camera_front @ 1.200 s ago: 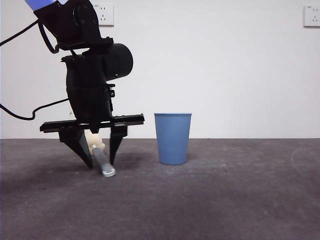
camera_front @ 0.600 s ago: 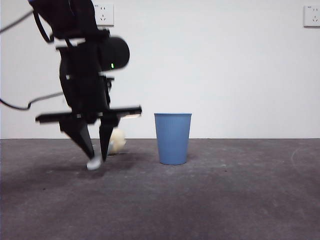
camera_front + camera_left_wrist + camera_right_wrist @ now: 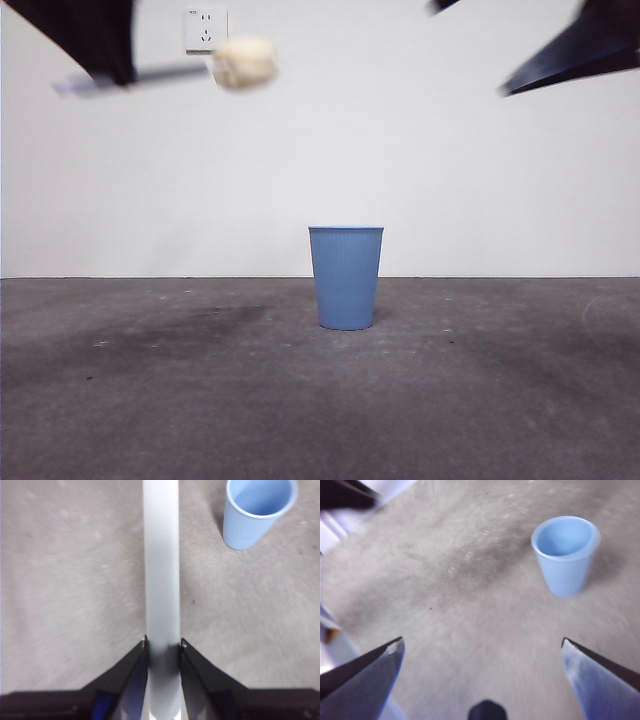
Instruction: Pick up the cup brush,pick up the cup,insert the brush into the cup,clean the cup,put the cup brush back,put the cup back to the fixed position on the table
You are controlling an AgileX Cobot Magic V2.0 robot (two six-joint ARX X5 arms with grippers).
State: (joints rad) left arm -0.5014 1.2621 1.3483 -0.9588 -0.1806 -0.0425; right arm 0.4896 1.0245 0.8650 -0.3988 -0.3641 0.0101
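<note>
Lifted high: left end effector (image 3: 163,647) clamps cup brush (image 3: 180,69) horiz.; right end effector (image 3: 480,652) spread above cup (image 3: 345,277).

Front view: low, near table (image 3: 320,400) height, looking level across toward back wall. Both wrist views: high above table, angled down. All three share cup (image 3: 345,277) standing on table.

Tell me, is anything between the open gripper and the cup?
No. In the right wrist view, only bare table lies between the right gripper and the cup.
</note>
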